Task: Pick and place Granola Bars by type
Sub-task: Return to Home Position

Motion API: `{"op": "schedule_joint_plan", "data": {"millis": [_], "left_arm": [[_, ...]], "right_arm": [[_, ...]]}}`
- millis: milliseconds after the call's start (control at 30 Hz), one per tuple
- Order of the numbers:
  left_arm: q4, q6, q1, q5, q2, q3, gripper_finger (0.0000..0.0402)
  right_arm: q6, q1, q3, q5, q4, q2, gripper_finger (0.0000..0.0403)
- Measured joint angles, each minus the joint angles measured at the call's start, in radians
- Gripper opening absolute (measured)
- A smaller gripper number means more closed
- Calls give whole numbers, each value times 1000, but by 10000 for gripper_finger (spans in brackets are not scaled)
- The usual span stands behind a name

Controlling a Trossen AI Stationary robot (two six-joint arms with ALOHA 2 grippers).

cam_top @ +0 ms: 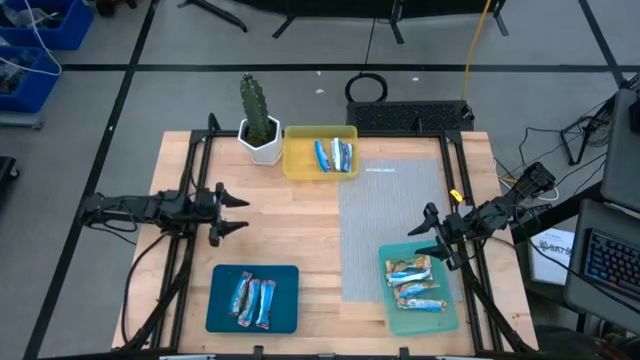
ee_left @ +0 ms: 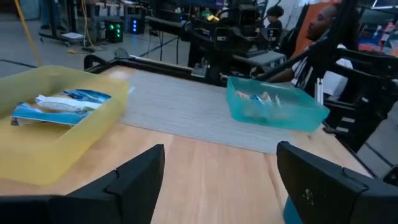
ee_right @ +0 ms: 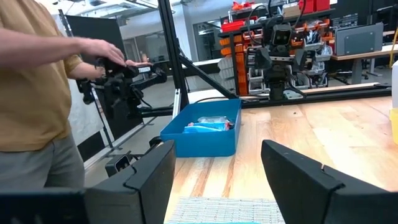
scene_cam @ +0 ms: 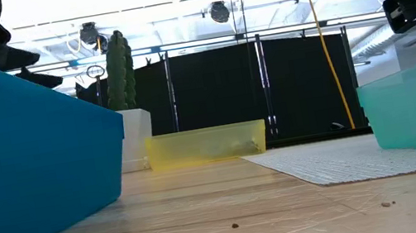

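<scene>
Trays: 3. One yellow tray at 12 o'clock, one dark blue tray at 7 o'clock and one light teal tray at 5 o'clock on the surface.
Granola Bars: 10. Three blue-and-white in yellow, 3 blue-and-white in dark blue, apparently 4 tan in light teal.
Potted cactus: 1.
Grey mat: 1.

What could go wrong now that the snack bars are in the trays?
A person's hand is at a separate arm off the table, so it could get knocked if that arm swings. The open right pincer hangs close beside the light teal tray; pulling away, it might nudge the tray and spill its granola bars.
</scene>
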Motion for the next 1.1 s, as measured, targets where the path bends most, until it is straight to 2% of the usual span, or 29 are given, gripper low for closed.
{"op": "schedule_joint_plan", "data": {"millis": [133, 633, 1100], "left_arm": [[-65, 0, 6, 12, 0, 10, 311], [-69, 0, 8, 29, 0, 11, 315], [-66, 0, -41, 28, 0, 11, 322]], "right_arm": [[0, 0, 0, 1, 1, 0, 228], [0, 0, 0, 0, 0, 0, 227], [0, 0, 0, 0, 0, 0, 227]]}}
